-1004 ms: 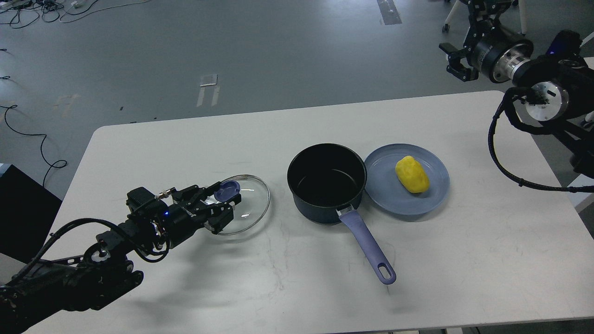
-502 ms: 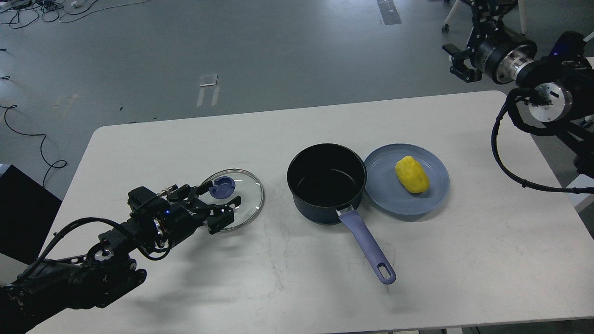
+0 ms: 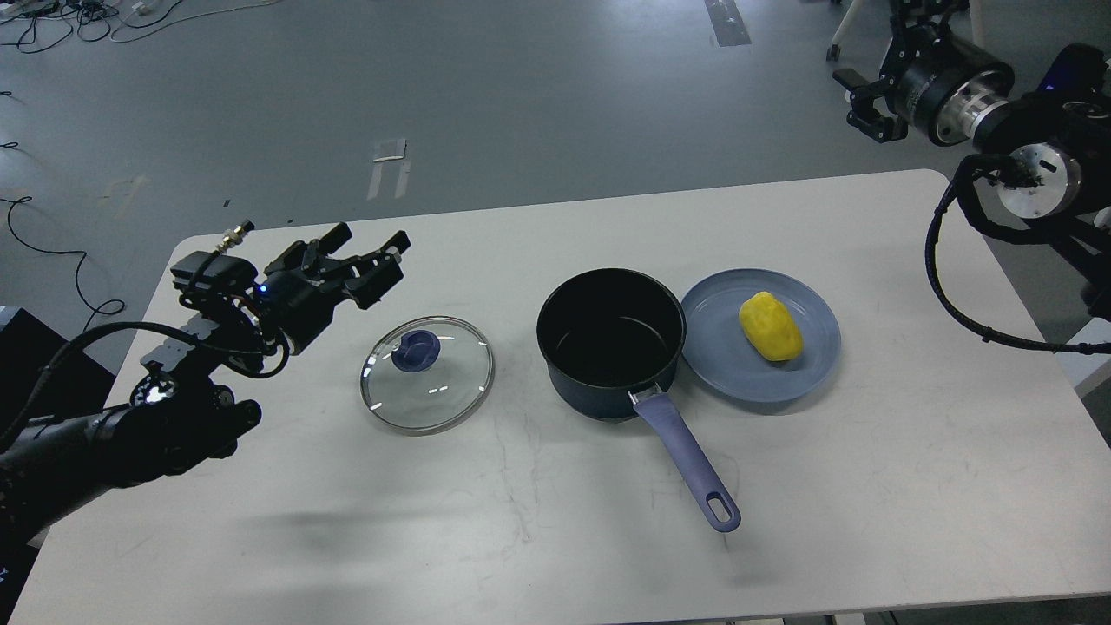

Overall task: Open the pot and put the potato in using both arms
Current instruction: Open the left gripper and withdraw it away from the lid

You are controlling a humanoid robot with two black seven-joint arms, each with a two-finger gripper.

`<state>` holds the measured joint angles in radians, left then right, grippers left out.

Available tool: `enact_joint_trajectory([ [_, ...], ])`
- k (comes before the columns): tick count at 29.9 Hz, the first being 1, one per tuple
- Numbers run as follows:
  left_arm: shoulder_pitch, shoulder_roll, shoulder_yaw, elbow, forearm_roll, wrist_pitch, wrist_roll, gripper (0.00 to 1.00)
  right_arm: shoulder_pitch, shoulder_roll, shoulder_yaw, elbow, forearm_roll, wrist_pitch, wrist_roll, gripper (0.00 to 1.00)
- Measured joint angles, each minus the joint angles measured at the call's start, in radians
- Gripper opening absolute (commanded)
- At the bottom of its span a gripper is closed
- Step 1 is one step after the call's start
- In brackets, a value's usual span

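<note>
A dark pot (image 3: 611,340) with a purple handle (image 3: 692,468) stands open and empty at the table's middle. Its glass lid (image 3: 427,373) with a blue knob lies flat on the table to the pot's left. A yellow potato (image 3: 770,325) lies on a blue plate (image 3: 725,365) right of the pot, touching it. My left gripper (image 3: 373,256) is open and empty, raised above the table left of and behind the lid. My right gripper (image 3: 868,108) is high beyond the table's far right corner, seen small and dark.
The white table (image 3: 555,538) has free room along its front and far side. A black box (image 3: 35,382) stands off the left edge. Cables lie on the grey floor beyond the table.
My left gripper let go of the lid's knob, and the lid now lies flat. The gripper rose and drew back to the left. My right arm lifted slightly.
</note>
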<state>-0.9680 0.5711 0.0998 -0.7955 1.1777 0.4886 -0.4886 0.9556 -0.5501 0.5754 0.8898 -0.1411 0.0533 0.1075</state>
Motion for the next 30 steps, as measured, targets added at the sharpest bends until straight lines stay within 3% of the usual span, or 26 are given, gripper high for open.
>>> enact_joint_trajectory([
  [4,-0.054,0.026,-0.003,-0.006,-0.022,-0.003,0.000,0.98,0.000,0.000,0.000,0.000,0.000,-0.001,0.000,1.00],
  [8,-0.080,0.038,-0.032,-0.015,-0.118,-0.078,0.000,0.98,0.000,0.000,0.000,0.001,0.000,-0.001,0.000,1.00],
  [16,-0.087,0.057,-0.308,-0.052,-0.623,-0.579,0.010,0.98,-0.001,-0.013,-0.002,0.046,-0.016,0.004,0.010,1.00],
  [18,-0.078,0.060,-0.411,-0.050,-0.804,-0.707,0.110,0.98,0.000,-0.030,-0.005,0.067,-0.077,0.008,0.014,1.00],
  [20,-0.066,0.056,-0.493,-0.047,-0.972,-0.800,0.246,0.98,0.003,-0.047,-0.019,0.090,-0.169,0.011,0.022,1.00],
  [22,-0.050,0.049,-0.553,-0.046,-1.106,-0.864,0.384,0.98,0.007,-0.068,-0.040,0.114,-0.263,0.015,0.034,1.00],
  [24,-0.038,0.041,-0.586,-0.045,-1.190,-0.898,0.486,0.98,0.017,-0.111,-0.076,0.146,-0.389,0.029,0.061,1.00],
  [27,-0.032,0.033,-0.608,-0.045,-1.239,-0.916,0.537,0.98,0.025,-0.166,-0.143,0.179,-0.586,0.063,0.129,1.00],
  [30,-0.027,0.024,-0.617,-0.045,-1.253,-0.918,0.528,0.98,0.029,-0.205,-0.229,0.192,-0.828,0.076,0.230,1.00],
])
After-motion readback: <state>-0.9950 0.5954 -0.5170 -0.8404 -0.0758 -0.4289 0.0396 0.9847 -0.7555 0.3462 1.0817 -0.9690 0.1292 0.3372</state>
